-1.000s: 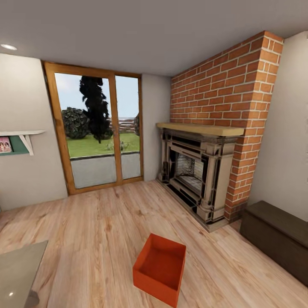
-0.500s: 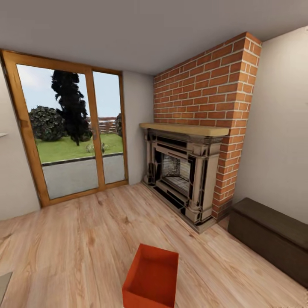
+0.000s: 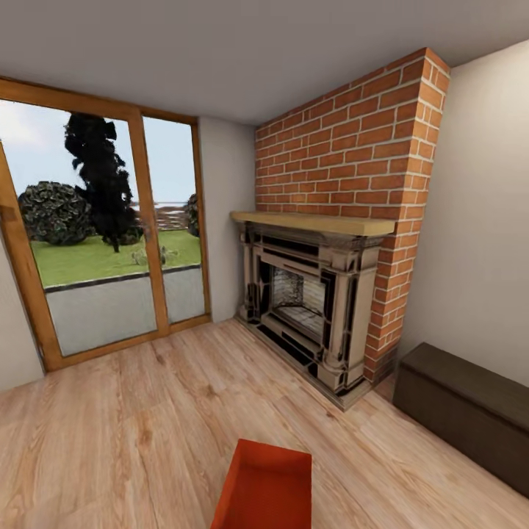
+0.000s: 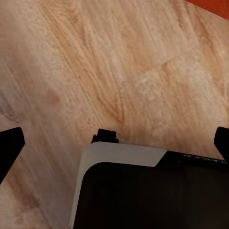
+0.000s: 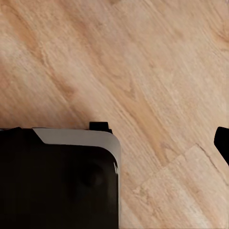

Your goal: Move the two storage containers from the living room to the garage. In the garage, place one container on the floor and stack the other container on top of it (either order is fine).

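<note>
One orange-red open-top storage container (image 3: 268,485) sits on the light wood planks of the living room at the bottom middle of the head view, cut off by the picture's edge. A corner of the container (image 4: 214,5) shows in the left wrist view. My left gripper (image 4: 116,140) is open, its dark fingertips (image 4: 9,145) far apart over bare planks. My right gripper (image 5: 116,137) also hangs open above the planks, with one fingertip (image 5: 222,142) at the picture's edge. Neither holds anything.
A red brick fireplace (image 3: 316,301) with a wooden mantel stands ahead right. A long low dark cabinet (image 3: 470,411) lines the right wall. A wood-framed glass door (image 3: 95,242) to a garden is ahead left. The robot's black and white base (image 4: 143,191) shows below the grippers.
The whole head view has shifted: the camera has come closer and turned right. The wall shelf and glass table have left the picture, and the container now sits lower in it.
</note>
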Robot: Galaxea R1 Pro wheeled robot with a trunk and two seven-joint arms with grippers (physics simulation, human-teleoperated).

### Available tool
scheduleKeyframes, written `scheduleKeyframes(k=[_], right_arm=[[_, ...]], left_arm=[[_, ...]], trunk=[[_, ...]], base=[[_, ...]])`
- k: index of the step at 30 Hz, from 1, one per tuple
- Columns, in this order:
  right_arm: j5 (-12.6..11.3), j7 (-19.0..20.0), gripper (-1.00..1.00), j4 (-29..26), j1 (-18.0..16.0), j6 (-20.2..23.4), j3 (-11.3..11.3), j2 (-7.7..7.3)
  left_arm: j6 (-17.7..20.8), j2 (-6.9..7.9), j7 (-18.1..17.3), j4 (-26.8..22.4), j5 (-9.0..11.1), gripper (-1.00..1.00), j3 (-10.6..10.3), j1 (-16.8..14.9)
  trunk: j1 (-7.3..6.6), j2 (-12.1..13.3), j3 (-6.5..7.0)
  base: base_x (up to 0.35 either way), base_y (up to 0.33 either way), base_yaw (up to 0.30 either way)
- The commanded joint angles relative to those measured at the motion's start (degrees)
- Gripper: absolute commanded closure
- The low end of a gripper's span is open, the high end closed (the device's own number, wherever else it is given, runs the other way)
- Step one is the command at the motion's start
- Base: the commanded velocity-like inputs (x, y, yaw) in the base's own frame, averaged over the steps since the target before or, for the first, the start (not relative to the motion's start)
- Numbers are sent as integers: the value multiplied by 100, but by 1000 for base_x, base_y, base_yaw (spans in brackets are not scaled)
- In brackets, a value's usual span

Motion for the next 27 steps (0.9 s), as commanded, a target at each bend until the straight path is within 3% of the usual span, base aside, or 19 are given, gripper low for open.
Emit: scheduleKeyframes(k=[1, 14, 22, 27], right_arm=[[-54, -5, -100, 18, -8, -31, 52, 0], [-61, -9, -100, 18, -8, -70, 32, 9], [-79, -13, -100, 18, -8, -73, 23, 22], [-80, -13, -100, 18, -8, -71, 23, 16]], left_arm=[[-16, 0, 10, 1, 41, -100, -49, -3], [-33, 0, 10, 1, 44, -100, -49, -3], [-52, 0, 10, 1, 44, -100, -49, -3], [-65, -1, 10, 1, 46, -100, -49, -3]], trunk=[[5, -6, -8], [5, -6, -8], [5, -6, -8], [5, -6, -8]], base=[[311, 190, -1], [311, 190, -8], [306, 185, -203], [85, 40, -238]])
